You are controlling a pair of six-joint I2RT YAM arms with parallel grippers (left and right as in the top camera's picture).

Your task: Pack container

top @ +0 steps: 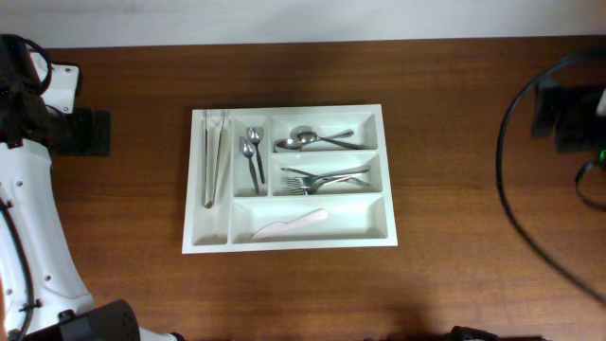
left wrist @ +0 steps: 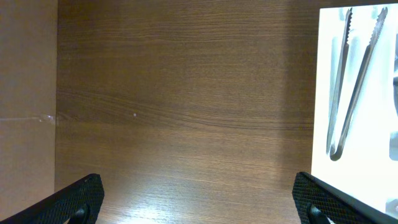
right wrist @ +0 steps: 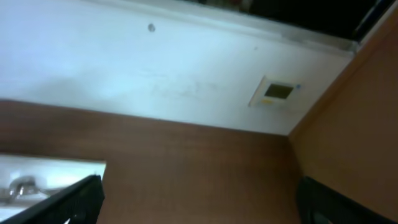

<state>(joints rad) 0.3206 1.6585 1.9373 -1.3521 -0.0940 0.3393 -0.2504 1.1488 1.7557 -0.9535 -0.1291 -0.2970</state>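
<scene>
The tray point(top: 312, 243) sits mid-frame on the desk point(top: 454, 142), holding tongs point(top: 214, 156) (leftmost slot), spoons point(top: 305, 138) and forks point(top: 322, 179). Left gripper point(left wrist: 200, 202) and right gripper point(right wrist: 205, 204) are both spread wide, empty.

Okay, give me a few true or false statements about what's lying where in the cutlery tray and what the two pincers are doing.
1. The tongs lie in the leftmost narrow compartment of the cutlery tray. True.
2. The forks are in the bottom compartment. False: the forks are in the middle right compartment; the bottom one holds a white utensil.
3. Two small spoons lie in the second narrow compartment. True.
4. The left pincer grips the tongs. False: the left pincer is open and empty.
5. The right pincer is shut. False: the right pincer is open and empty.
</scene>
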